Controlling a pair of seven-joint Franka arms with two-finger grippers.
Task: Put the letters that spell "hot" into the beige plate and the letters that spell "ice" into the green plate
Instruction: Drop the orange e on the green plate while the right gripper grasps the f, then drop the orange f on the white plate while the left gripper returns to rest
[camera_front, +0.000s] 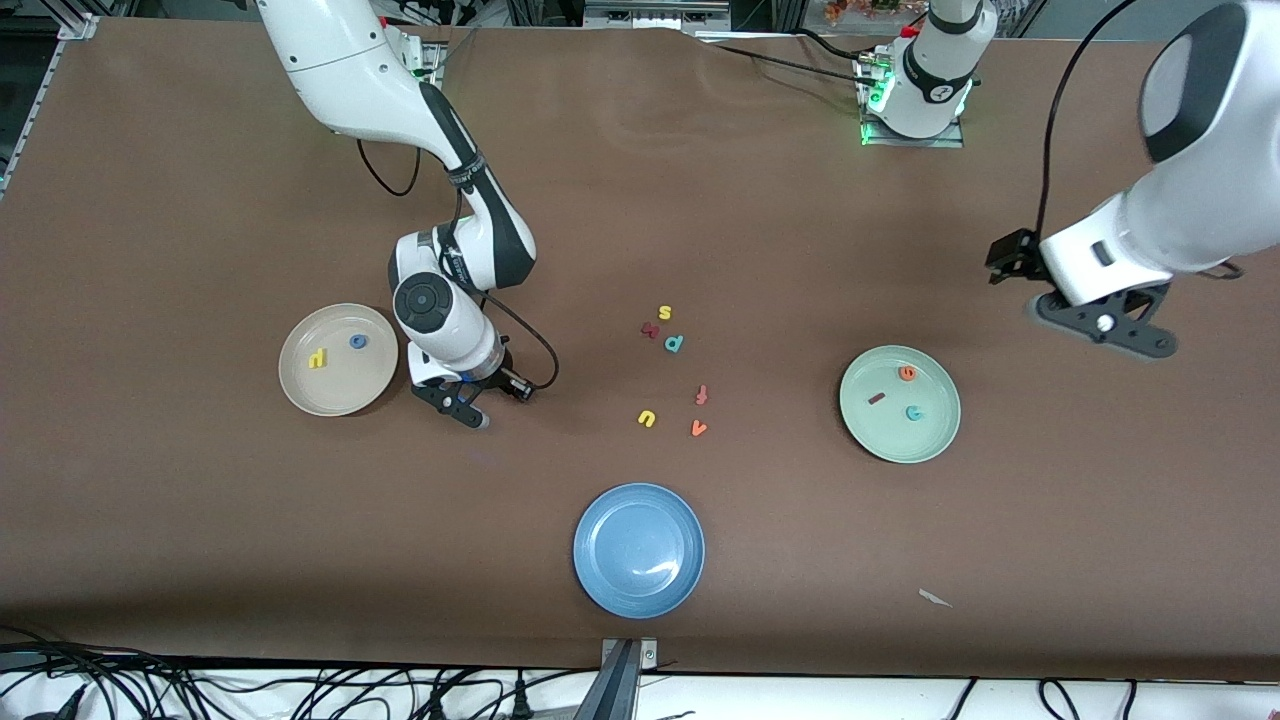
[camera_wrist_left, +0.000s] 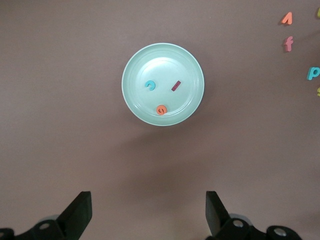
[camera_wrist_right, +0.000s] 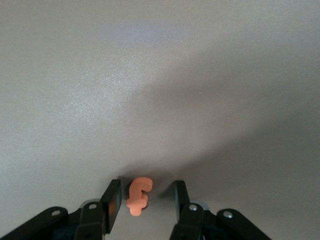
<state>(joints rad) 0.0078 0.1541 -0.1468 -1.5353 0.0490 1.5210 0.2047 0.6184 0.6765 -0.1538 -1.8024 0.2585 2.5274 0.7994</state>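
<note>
The beige plate (camera_front: 335, 392) holds the yellow h (camera_front: 317, 357) and the blue o (camera_front: 357, 341). Beside it, toward the table's middle, my right gripper (camera_front: 472, 412) (camera_wrist_right: 146, 193) is down at the table. The orange t (camera_wrist_right: 138, 196) lies between its fingers (camera_wrist_right: 114, 200), which stand a little apart from it, and the gripper is closing. The green plate (camera_front: 880, 440) (camera_wrist_left: 165, 62) holds the orange e (camera_front: 907, 373) (camera_wrist_left: 161, 109), the dark red i (camera_front: 877, 398) (camera_wrist_left: 176, 86) and the teal c (camera_front: 913, 413) (camera_wrist_left: 149, 85). My left gripper (camera_front: 1100, 330) (camera_wrist_left: 147, 212) hangs wide open and empty, high beside the green plate.
Loose letters lie mid-table: yellow s (camera_front: 664, 313), dark red kinked letter (camera_front: 650, 329), teal p (camera_front: 674, 343), pink f (camera_front: 702, 395), yellow u (camera_front: 646, 418) and an orange v-shaped one (camera_front: 698, 428). A blue plate (camera_front: 639, 549) sits nearer the front camera. A white scrap (camera_front: 935, 598) lies nearby.
</note>
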